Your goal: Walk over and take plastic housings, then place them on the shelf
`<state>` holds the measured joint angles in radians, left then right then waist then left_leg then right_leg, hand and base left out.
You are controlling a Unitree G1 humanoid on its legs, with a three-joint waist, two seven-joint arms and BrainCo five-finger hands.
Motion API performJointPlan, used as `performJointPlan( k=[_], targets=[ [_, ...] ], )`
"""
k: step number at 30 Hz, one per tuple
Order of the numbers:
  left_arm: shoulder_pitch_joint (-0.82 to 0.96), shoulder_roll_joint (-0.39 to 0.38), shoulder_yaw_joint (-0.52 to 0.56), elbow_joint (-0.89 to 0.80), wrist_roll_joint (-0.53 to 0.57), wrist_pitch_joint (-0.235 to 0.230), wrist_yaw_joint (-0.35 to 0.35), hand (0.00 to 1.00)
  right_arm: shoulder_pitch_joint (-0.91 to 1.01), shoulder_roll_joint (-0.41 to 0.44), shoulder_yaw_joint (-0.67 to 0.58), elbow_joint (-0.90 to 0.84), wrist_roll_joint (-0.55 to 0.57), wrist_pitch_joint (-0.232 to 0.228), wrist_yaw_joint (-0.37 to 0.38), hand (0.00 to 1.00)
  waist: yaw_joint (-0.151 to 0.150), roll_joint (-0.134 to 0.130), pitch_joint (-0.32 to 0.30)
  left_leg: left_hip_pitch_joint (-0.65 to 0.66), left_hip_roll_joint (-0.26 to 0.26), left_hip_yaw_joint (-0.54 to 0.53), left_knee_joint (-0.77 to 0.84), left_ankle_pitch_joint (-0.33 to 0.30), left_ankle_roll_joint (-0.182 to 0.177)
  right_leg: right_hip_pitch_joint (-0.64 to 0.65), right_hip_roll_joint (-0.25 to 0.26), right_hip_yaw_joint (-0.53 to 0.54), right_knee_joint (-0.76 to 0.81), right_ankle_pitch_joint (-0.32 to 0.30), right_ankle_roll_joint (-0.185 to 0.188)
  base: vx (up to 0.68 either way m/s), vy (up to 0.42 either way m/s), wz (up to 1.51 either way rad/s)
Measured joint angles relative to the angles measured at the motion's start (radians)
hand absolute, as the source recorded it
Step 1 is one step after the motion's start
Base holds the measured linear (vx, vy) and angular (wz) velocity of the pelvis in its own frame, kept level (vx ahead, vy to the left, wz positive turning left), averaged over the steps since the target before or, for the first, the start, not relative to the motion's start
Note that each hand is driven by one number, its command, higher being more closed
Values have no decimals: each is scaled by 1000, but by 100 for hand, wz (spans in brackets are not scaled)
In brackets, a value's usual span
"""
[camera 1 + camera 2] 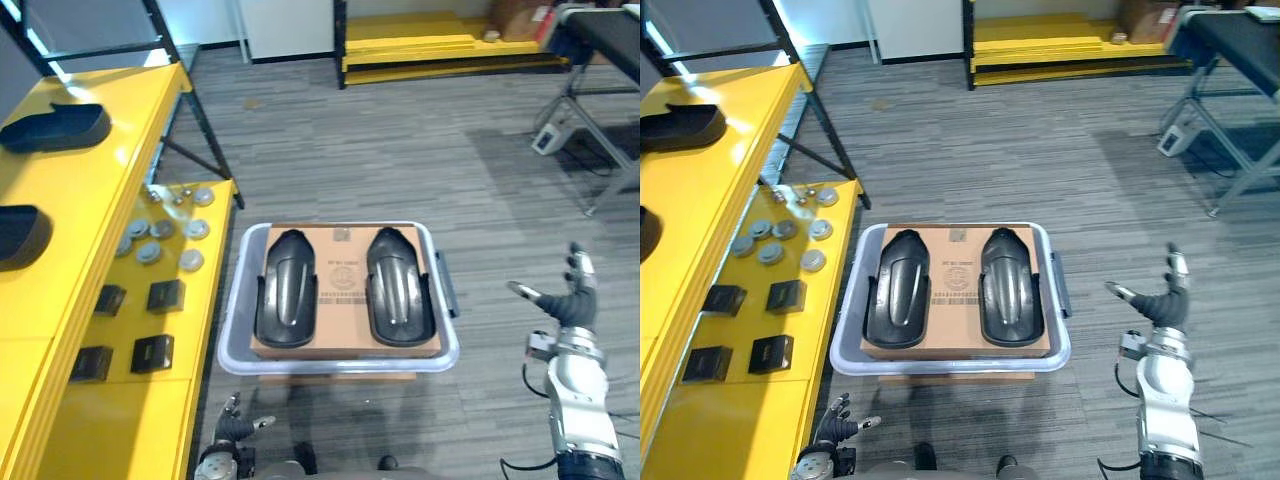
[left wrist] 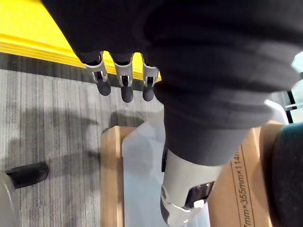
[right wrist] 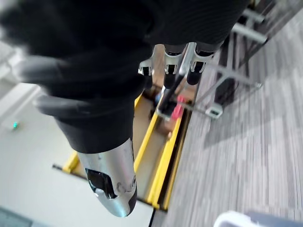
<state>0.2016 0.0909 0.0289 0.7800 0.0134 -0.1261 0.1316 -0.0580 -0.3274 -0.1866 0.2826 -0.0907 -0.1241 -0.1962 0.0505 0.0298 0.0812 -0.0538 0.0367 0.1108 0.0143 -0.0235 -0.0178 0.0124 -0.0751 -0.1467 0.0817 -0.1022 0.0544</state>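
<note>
Left hand point(image 1: 234, 427) sits low at the near edge, just on the near side of the tray point(image 1: 232, 340). Its fingers point(image 2: 124, 87) are straight and slightly apart, holding nothing. Right hand point(image 1: 570, 300) is raised to the right of the tray, well apart from it. Its fingers point(image 3: 171, 71) are spread with the thumb out, also empty.

The tray is pale grey and stands mid-floor. A card sheet point(image 1: 342, 268) lies in it, carrying two dark housings side by side, lengthwise near to far: left housing point(image 1: 287, 290) and right housing point(image 1: 400, 285). They do not touch; card shows between them.

The yellow shelf point(image 1: 100, 190) runs along the left.
- **Top level:** two more dark housings, the far shelf housing point(image 1: 58, 128) and the near shelf housing point(image 1: 20, 235), well apart.
- **Lower level, just left of the tray:** round grey discs point(image 1: 165, 235) at the far end and small black boxes point(image 1: 130, 325) nearer.

Progress, as I read it:
- The walk-up looks done, with the tray directly ahead and between the hands.
- Two housings lie on the shelf top, so about half the job seems finished.
- Left to do: grasp the two in the tray and carry them left to the shelf.
- No grasp has begun, and neither hand touches a housing.
</note>
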Motion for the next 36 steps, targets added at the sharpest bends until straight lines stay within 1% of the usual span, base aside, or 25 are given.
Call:
performJointPlan(
  k=[1, 2, 3, 4, 5, 7, 8, 10, 11, 13, 15, 16, 19, 20, 22, 23, 24, 25, 29, 31, 34, 36],
  targets=[
    [6, 0, 0, 1, 0, 0, 0, 0, -14, 8, 12, 42, -3, 5, 1, 0, 2, 1, 1, -2, -4, -11, -15, 16, 2, -1, -2, -16, 0, 1, -1, -44, 1, 28],
    [9, 0, 0, 1, 0, 0, 0, 0, -20, 12, 16, 64, -7, 10, 0, 0, 4, 1, 1, -2, -4, -18, -19, 19, 2, -1, -2, -21, 0, 1, -1, -59, -3, 26],
    [14, 0, -1, 1, 0, 0, 1, 0, -27, 18, 25, 113, -20, 23, -1, 0, 17, 1, 1, -2, -4, -25, -25, 25, 1, -1, -1, -25, 0, 1, -1, -69, -5, 19],
    [17, -1, -5, 2, 0, 0, 2, 0, -30, 23, 32, 153, -32, 36, -3, 0, 23, 1, 1, -2, -7, -30, -36, 41, 1, -2, -2, -34, 0, 3, -4, -77, -6, 21],
    [17, -1, -8, 3, 0, 0, 2, 0, -35, 29, 32, 172, -38, 40, -6, 0, 21, 1, 1, -3, -9, -34, -44, 50, 0, -2, -4, -41, 0, 3, -4, -115, -7, 24],
    [17, -2, -26, 3, -1, 0, 4, 0, -70, 49, 33, 244, -52, 66, -30, 0, 22, 3, 3, -8, -15, -52, -72, 80, 1, -15, -6, -45, 0, 3, -4, -140, -4, 15],
    [14, -4, -27, 3, 0, 0, 4, 0, -82, 50, 33, 258, -64, 70, -39, 0, 22, 6, 5, -12, -15, -55, -76, 84, 0, -20, -6, -46, 0, 3, -4, -149, 4, 9],
    [11, -13, -31, 2, -2, -2, 9, 0, -139, 50, 22, 295, -111, 98, -99, 0, 20, 30, 25, -41, -15, -70, -87, 109, 2, -53, -5, -57, 9, 18, -8, -181, 19, 12],
    [9, -14, -35, 1, -2, -3, 13, 0, -150, 52, 9, 295, -118, 102, -111, 0, 20, 36, 32, -51, -14, -75, -88, 115, -6, -64, -5, -60, 12, 22, -8, -198, 31, 16],
    [5, -15, -38, -3, -3, -3, 34, 0, -187, 75, -54, 303, -141, 123, -176, 0, 21, 55, 57, -89, -13, -84, -98, 137, -6, -110, -5, -74, 37, 28, -8, -189, 33, 19],
    [4, -15, -38, -4, -4, -3, 51, 0, -207, 93, -85, 314, -157, 138, -216, 0, 29, 61, 74, -103, -12, -88, -107, 147, -13, -130, -4, -78, 45, 30, -8, -158, 27, 9],
    [4, -15, -38, -4, -5, -3, 64, 0, -217, 103, -98, 325, -157, 155, -252, 0, 42, 62, 79, -126, -12, -88, -107, 151, -20, -159, -5, -78, 57, 30, -6, -142, 20, 7],
    [2, -17, -39, -4, -7, -4, 72, 0, -231, 115, -120, 344, -157, 172, -290, 0, 47, 67, 91, -158, -14, -84, -107, 152, -20, -188, -12, -88, 63, 30, -4, -71, 20, 10],
    [0, -16, -39, -4, -10, -6, 73, 0, -250, 115, -129, 369, -155, 171, -301, 0, 46, 69, 105, -164, -16, -83, -107, 152, -21, -197, -14, -88, 68, 29, -4, -25, 21, 6],
    [-4, -15, -40, -4, -23, -9, 74, 0, -291, 103, -135, 412, -154, 170, -306, 0, 47, 69, 107, -191, -18, -82, -107, 157, -27, -228, -14, -83, 74, 30, -4, 18, 3, -5],
    [-7, -14, -41, -4, -24, -9, 74, 0, -306, 97, -135, 434, -153, 171, -305, 0, 47, 71, 109, -196, -18, -82, -107, 164, -24, -231, -14, -83, 75, 31, -2, 56, -6, -5],
    [-13, -11, -49, -4, -26, -12, 75, 0, -327, 87, -135, 465, -143, 171, -302, 0, 48, 74, 117, -197, -19, -82, -107, 172, -14, -231, -14, -83, 75, 34, 2, 94, -10, 2],
    [-23, -5, -62, -3, -40, -15, 75, 0, -353, 78, -135, 498, -127, 171, -300, 100, 49, 73, 130, -197, -20, -81, -107, 172, -13, -231, -15, -84, 75, 35, 1, 77, -8, 3],
    [-32, -3, -67, -4, -47, -18, 75, 0, -422, 64, -127, 560, -93, 165, -282, 100, 49, 73, 144, -215, -22, -79, -107, 180, -2, -251, -15, -80, 75, 34, 0, 127, -32, -4],
    [-34, -3, -68, -6, -65, -28, 78, 0, -469, 36, -125, 581, -75, 151, -280, 100, 49, 73, 161, -215, -22, -75, -106, 181, -1, -255, -14, -70, 75, 34, -1, 114, -38, -12],
    [-35, -4, -71, -6, -83, -36, 86, 0, -508, -2, -119, 618, -65, 149, -278, 100, 49, 74, 163, -215, -21, -69, -106, 181, -2, -257, -13, -65, 74, 33, -2, 69, -26, -7],
    [-39, -4, -71, -6, -87, -36, 86, 0, -518, -6, -117, 621, -57, 149, -279, 100, 50, 72, 165, -213, -20, -55, -106, 180, -2, -259, -12, -56, 75, 32, -3, 34, -12, -11]
  ],
)
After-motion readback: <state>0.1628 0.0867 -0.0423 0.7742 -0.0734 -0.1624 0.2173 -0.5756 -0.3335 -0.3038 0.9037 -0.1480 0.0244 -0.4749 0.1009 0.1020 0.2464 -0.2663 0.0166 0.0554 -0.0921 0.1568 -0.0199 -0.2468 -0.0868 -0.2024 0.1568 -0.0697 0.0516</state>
